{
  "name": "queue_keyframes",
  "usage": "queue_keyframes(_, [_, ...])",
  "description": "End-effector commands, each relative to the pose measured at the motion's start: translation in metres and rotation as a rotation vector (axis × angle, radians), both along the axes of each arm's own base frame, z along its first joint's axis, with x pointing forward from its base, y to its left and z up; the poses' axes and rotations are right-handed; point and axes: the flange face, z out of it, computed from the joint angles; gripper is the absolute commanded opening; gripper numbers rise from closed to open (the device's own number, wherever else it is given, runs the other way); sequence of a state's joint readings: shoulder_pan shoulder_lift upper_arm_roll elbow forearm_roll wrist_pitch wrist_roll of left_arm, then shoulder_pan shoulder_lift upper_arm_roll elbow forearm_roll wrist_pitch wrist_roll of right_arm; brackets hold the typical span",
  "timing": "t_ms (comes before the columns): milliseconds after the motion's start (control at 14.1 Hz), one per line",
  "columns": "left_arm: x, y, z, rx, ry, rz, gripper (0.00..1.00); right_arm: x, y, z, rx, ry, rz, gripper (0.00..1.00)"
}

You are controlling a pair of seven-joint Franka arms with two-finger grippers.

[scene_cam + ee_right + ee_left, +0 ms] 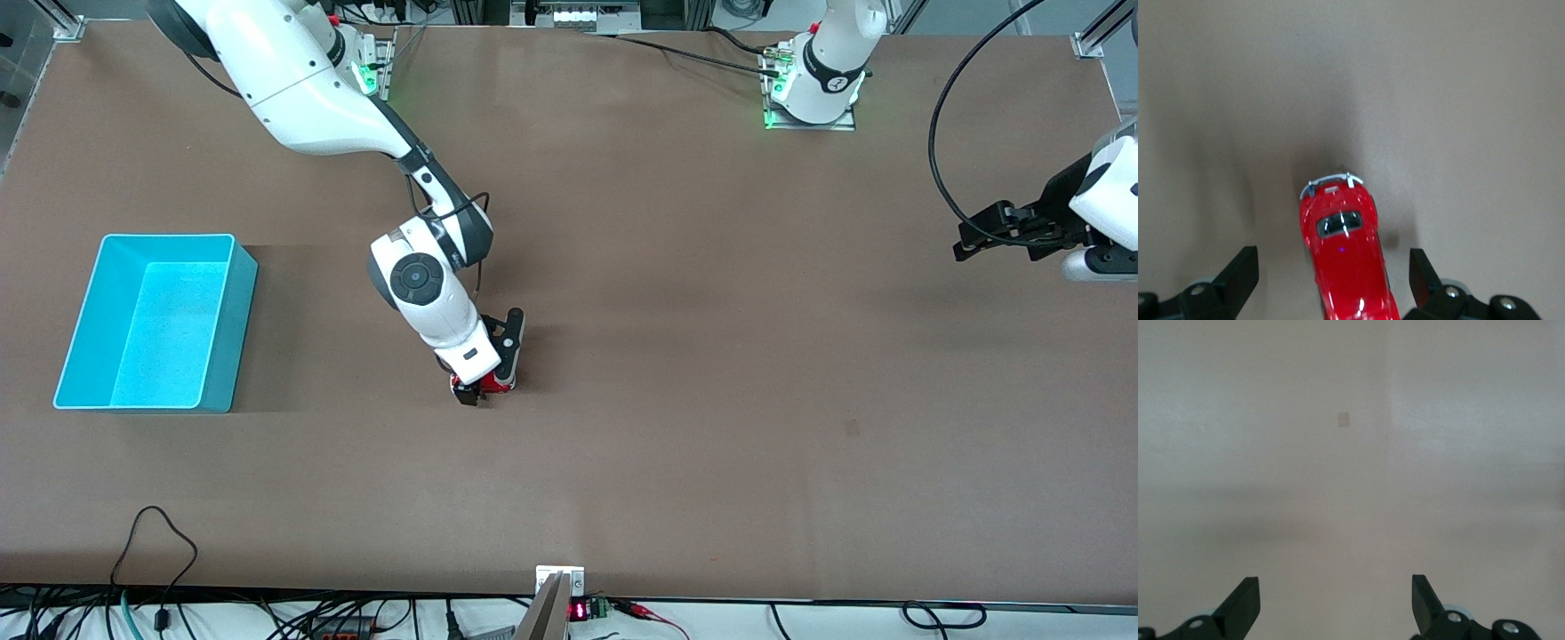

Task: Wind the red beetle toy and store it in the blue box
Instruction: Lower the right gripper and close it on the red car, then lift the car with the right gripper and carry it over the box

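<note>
Right tool is down at the tabletop near its middle, fingers spread apart with the red beetle toy between them. In the right wrist view the toy sits on the tabletop with clear gaps to both fingertips; no contact visible. The blue box stands well apart from the toy, toward the right arm's end of the tabletop. Left tool waits in the air over the left arm's end, fingers apart, holding nothing.
</note>
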State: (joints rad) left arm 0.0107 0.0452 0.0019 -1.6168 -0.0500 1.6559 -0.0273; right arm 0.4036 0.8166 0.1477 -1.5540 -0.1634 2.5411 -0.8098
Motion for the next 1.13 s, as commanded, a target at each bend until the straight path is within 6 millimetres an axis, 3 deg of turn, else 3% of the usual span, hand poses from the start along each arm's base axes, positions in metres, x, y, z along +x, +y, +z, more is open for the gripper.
queue_keyframes(0, [-0.004, -0.002, 0.003, 0.001, -0.007, -0.021, 1.00, 0.005, 0.004, -0.004, -0.021, -0.031, 0.038, 0.73])
queue_keyframes(142, [-0.002, -0.001, -0.002, 0.000, 0.001, -0.020, 1.00, 0.005, 0.004, -0.003, -0.034, -0.041, 0.049, 0.29])
queue_keyframes(283, [0.000, -0.002, -0.005, 0.002, 0.007, -0.023, 1.00, 0.004, 0.004, -0.003, -0.034, -0.040, 0.046, 0.03])
queue_keyframes(850, [0.001, -0.002, -0.005, 0.011, 0.007, -0.032, 1.00, 0.005, 0.004, -0.002, -0.029, -0.042, 0.035, 0.00])
queue_keyframes(1062, [0.001, -0.004, -0.003, 0.011, 0.004, -0.035, 1.00, 0.007, 0.005, 0.013, -0.026, -0.048, 0.033, 0.00])
